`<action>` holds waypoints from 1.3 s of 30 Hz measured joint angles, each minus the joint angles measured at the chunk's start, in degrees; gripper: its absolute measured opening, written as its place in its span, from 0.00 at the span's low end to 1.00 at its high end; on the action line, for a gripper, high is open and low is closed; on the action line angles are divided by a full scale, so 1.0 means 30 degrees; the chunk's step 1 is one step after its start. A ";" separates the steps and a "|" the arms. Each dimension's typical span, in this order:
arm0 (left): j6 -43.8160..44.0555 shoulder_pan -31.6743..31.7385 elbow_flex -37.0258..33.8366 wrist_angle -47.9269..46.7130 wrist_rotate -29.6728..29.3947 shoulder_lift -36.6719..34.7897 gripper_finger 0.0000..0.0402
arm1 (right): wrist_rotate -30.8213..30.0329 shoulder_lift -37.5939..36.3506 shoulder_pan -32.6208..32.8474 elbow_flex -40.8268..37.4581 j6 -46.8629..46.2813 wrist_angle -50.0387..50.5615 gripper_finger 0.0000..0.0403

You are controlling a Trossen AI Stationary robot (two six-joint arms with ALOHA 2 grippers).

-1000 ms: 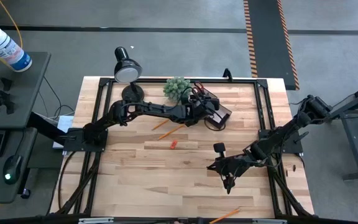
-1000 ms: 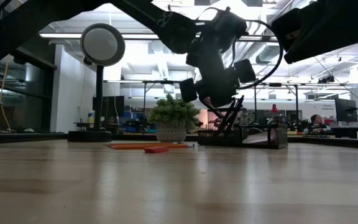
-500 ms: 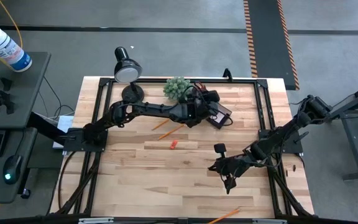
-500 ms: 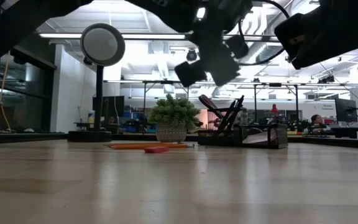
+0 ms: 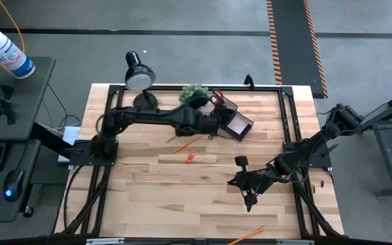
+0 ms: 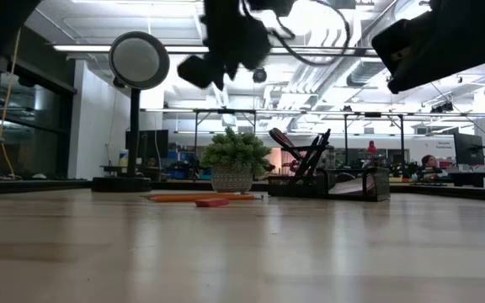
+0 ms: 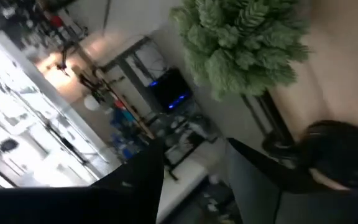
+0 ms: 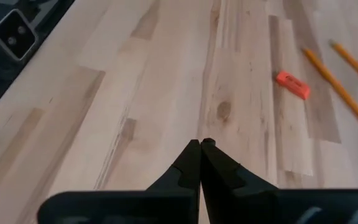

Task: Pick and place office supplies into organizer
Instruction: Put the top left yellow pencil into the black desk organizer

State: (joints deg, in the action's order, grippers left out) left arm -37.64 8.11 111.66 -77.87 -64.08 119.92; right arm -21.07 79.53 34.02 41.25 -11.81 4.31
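Pencils [image 5: 187, 143] lie loose on the bench [image 5: 182, 197] just below the left gripper [image 5: 218, 126], its fingers parted and empty, likely awaiting pickup for the nearby organizer [image 5: 230, 119], while the right gripper [image 8: 200, 149] waits clenched.

Both arms are dark, nearly black, built of slim tube links joined by bulkier rounded joints. Black cables loop along the left arm [image 5: 156, 117] near its wrist. The right arm [image 5: 303, 154] ends in a gripper [image 8: 200, 144] with two matte black, pointed, wedge-shaped fingers [image 8: 222, 171].
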 joint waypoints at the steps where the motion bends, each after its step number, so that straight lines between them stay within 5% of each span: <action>1: 0.1107 -0.0268 0.0001 -0.0609 -0.0026 -0.0221 0.38 | -0.0180 0.0000 0.0000 0.0000 0.0019 -0.0079 0.00; 13: 0.8445 -0.3943 -0.0474 -0.2945 -0.0905 -0.1160 0.29 | -0.0710 0.0000 -0.0277 0.0000 0.0491 -0.0689 0.00; 24: 1.7608 -0.5928 -0.8121 -0.2962 -0.2751 -0.1889 0.30 | -0.0804 0.0000 -0.1237 0.0000 -0.2135 -0.0856 0.00; 30: 1.9305 -0.6897 -1.2130 0.0374 -0.0905 -0.3286 0.30 | -0.0869 0.0000 -0.1319 0.0000 -0.2544 -0.1220 0.00; 39: 1.7563 -0.8616 -1.5888 0.7339 0.1560 -0.5856 0.30 | -0.1008 0.0000 -0.1348 0.0000 -0.1180 -0.1527 0.00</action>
State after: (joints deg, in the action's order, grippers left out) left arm 15.05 -17.73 63.99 -55.85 -59.40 102.35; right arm -24.10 79.53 29.98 41.25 -15.35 -0.27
